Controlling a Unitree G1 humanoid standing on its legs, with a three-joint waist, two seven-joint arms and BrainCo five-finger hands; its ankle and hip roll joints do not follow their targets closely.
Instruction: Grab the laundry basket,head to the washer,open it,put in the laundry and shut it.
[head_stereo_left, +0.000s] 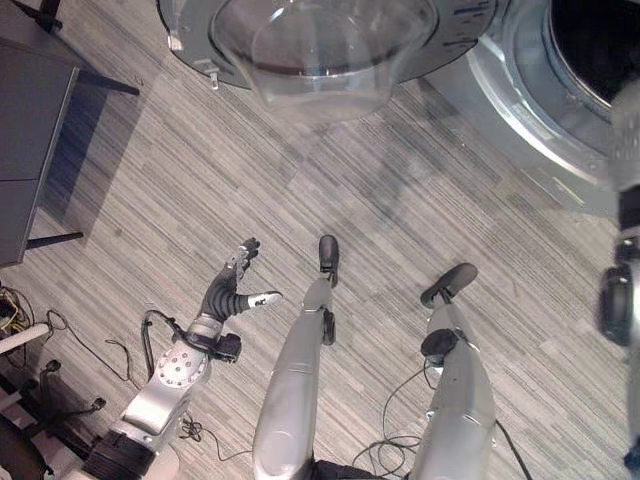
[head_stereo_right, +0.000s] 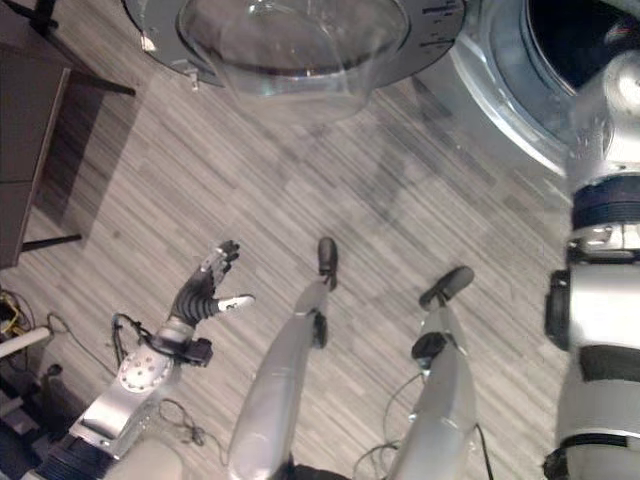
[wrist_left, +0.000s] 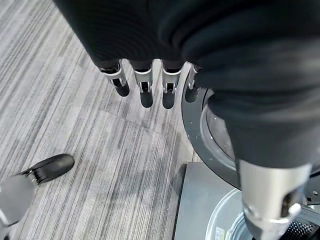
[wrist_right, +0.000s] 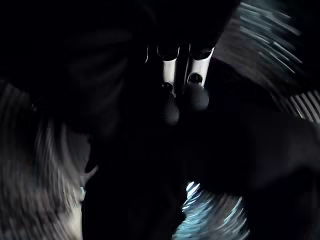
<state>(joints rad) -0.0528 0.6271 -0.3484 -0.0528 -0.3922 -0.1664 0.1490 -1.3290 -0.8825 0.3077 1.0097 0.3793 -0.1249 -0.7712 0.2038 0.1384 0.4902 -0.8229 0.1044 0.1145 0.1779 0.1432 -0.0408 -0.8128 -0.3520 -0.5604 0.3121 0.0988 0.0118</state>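
Right wrist view: right hand (wrist_right: 182, 87) inside washer drum (wrist_right: 270, 45), grip unclear; left hand (head_stereo_left: 238, 285) open.

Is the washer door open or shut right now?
Open. The door with its glass bowl is swung out over the floor, and the drum opening beside it is dark and uncovered.

**Striped floor, washer and dark furniture standing on it**

The floor (head_stereo_left: 330, 170) is grey plank-style covering with fine stripes. Ahead of the left hand (head_stereo_left: 237, 287), the washer's open door (head_stereo_left: 320, 45) hangs over it. Ahead and to the right of that hand stands the washer (head_stereo_left: 545, 85). To the hand's left, a dark cabinet (head_stereo_left: 30, 150) rests on thin black feet on the floor.
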